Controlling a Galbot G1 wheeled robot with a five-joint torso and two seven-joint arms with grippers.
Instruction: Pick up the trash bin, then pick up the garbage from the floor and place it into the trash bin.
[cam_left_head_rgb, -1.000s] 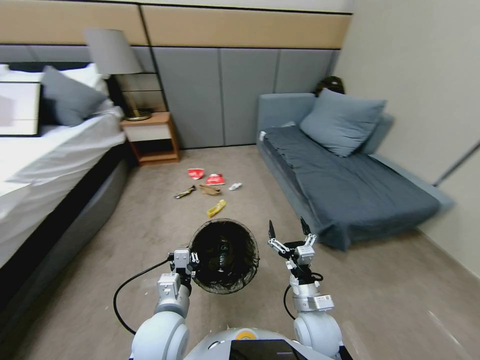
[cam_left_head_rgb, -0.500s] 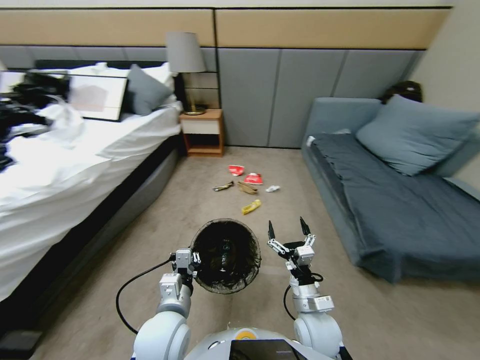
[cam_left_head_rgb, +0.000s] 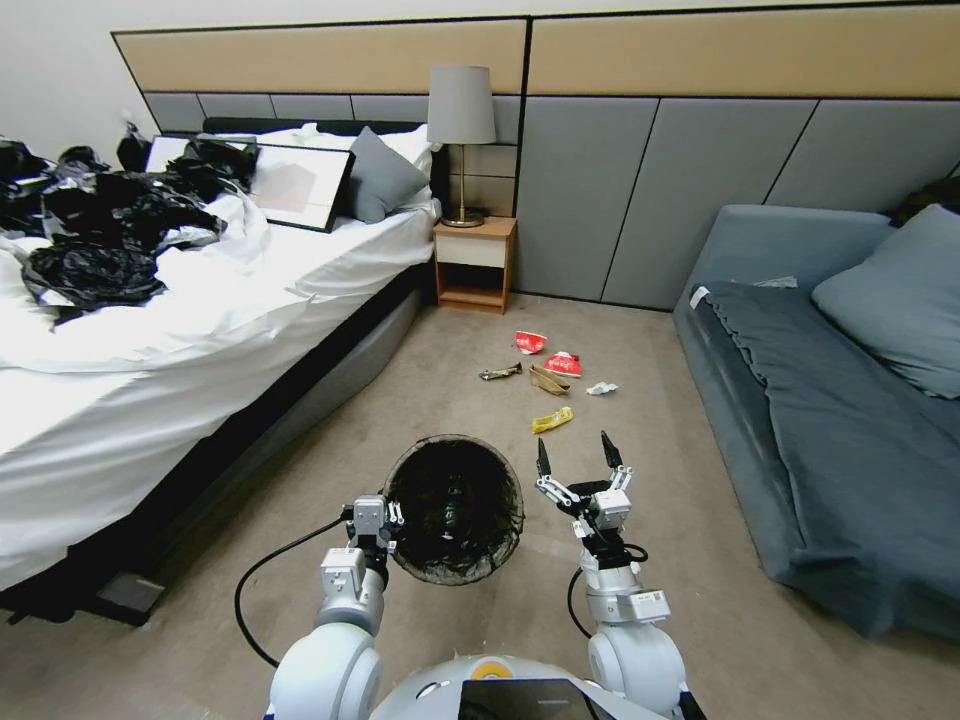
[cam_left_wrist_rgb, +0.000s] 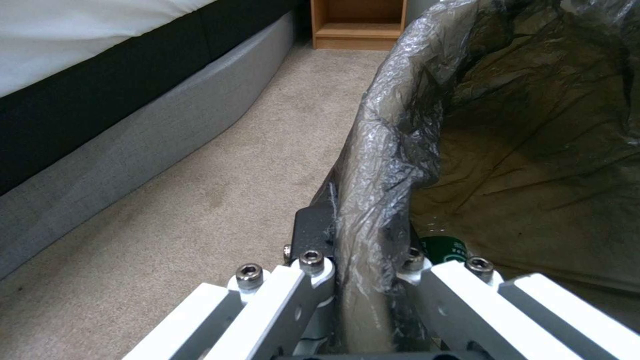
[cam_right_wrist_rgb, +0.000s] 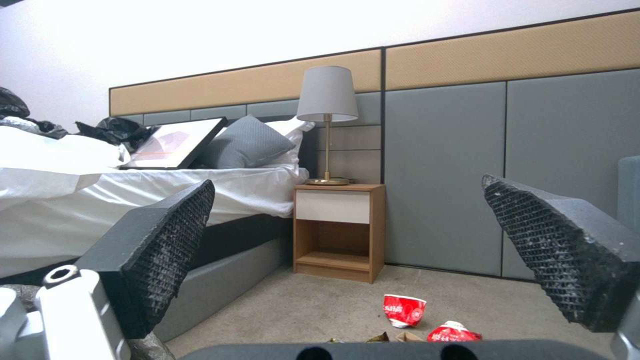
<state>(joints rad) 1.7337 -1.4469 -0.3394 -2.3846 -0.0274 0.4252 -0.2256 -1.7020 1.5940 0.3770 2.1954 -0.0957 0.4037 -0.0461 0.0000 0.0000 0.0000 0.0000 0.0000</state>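
The trash bin (cam_left_head_rgb: 455, 510), lined with a dark bag, hangs tilted in front of my torso, mouth facing the head camera. My left gripper (cam_left_head_rgb: 375, 520) is shut on its rim; the left wrist view shows the fingers (cam_left_wrist_rgb: 363, 240) clamping the liner-covered rim (cam_left_wrist_rgb: 387, 150). Beside the bin, my right gripper (cam_left_head_rgb: 575, 460) is open with nothing in it, its dark pads (cam_right_wrist_rgb: 160, 250) spread wide. The garbage lies on the carpet ahead: two red-and-white wrappers (cam_left_head_rgb: 530, 342) (cam_left_head_rgb: 563, 363), a tan bag (cam_left_head_rgb: 548, 380), a dark wrapper (cam_left_head_rgb: 500, 372), a white tissue (cam_left_head_rgb: 601, 388) and, closest, a yellow wrapper (cam_left_head_rgb: 552, 420).
A bed (cam_left_head_rgb: 150, 330) with black bags (cam_left_head_rgb: 100, 230) and a framed picture (cam_left_head_rgb: 300, 185) runs along the left. A grey sofa (cam_left_head_rgb: 830, 420) lines the right. A wooden nightstand (cam_left_head_rgb: 475, 262) with a lamp (cam_left_head_rgb: 461, 105) stands at the back wall. Carpet lies between.
The head camera has swung left, so the bed takes up more of the picture and the sofa less. Both arms keep the same pose, the bin still held.
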